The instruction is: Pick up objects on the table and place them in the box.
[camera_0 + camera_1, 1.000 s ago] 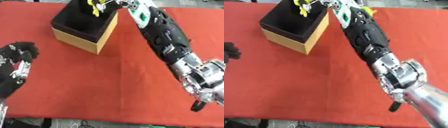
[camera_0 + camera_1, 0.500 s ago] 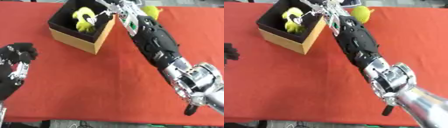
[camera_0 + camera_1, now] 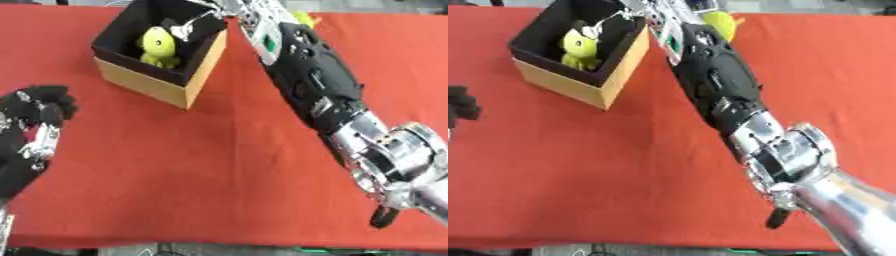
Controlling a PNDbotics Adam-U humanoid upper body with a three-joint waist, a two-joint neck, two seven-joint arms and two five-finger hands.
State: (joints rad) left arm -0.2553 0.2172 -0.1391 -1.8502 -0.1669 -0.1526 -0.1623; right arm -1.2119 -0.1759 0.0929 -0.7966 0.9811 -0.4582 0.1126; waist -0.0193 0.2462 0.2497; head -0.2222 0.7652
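Box (image 3: 166, 87) sat far left on my table (image 3: 227, 175), toy (image 3: 158, 46) inside it, my right hand (image 3: 203, 17) reached over its far right corner, a second toy (image 3: 720, 22) behind my right arm, my left hand (image 3: 31, 130) rested near left.

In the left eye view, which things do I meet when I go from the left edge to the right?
Left hand → box → yellow toy inside it → right hand → second yellow object behind the right arm.

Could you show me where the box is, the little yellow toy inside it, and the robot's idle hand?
box (image 3: 150, 85), left eye view, on its tan front wall.
yellow toy (image 3: 157, 44), left eye view, on its body.
left hand (image 3: 33, 131), left eye view, on the palm.
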